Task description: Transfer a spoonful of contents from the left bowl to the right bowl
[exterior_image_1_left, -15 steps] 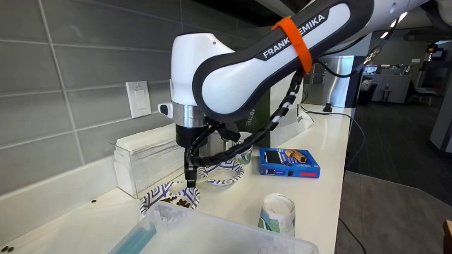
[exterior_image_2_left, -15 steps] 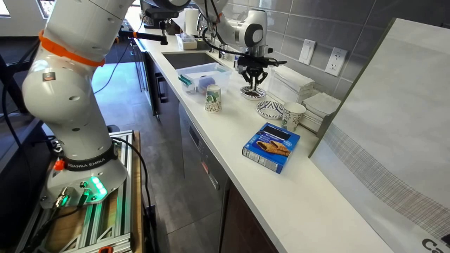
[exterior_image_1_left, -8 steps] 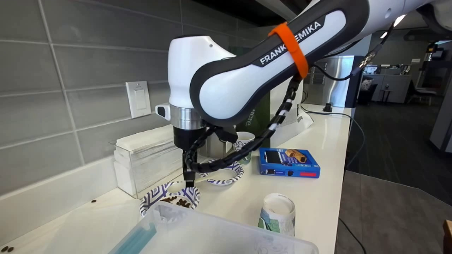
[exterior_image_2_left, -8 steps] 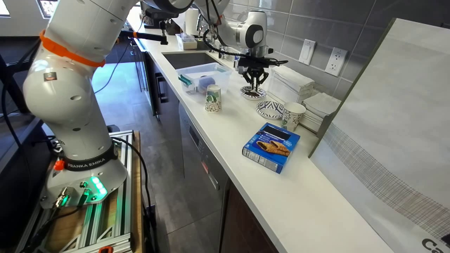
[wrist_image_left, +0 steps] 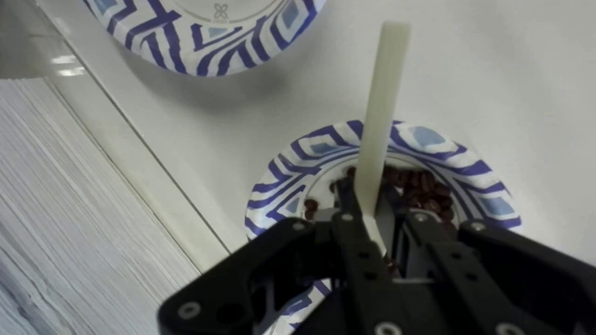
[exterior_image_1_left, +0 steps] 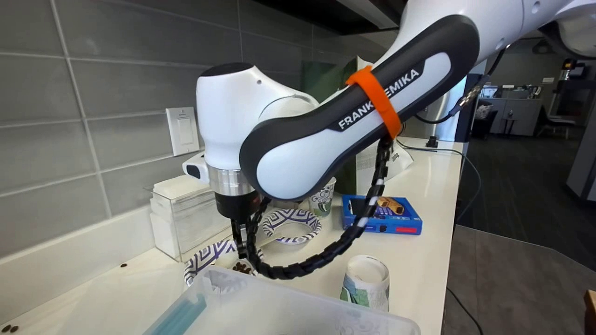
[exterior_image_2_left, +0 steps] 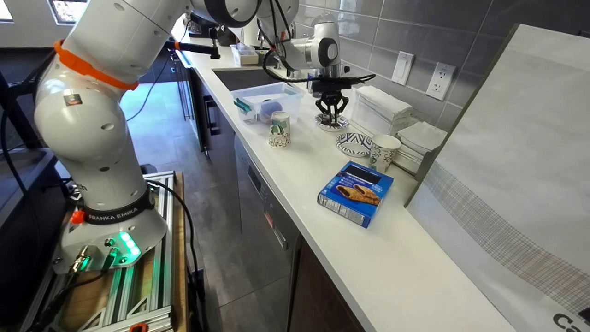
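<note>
While end effector (wrist_image_left: 366,197) grips spoon (wrist_image_left: 382,93), handle (wrist_image_left: 391,51) seemingly clears bean bowl (wrist_image_left: 275,186) rim, counter (wrist_image_left: 470,74) beyond.

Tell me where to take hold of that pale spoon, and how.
Have the tool reach down from above and pinch the spoon handle by its two long sides, as now. That should suit: the handle is straight and narrow, and its end juts past the rim of the bean bowl.
</note>
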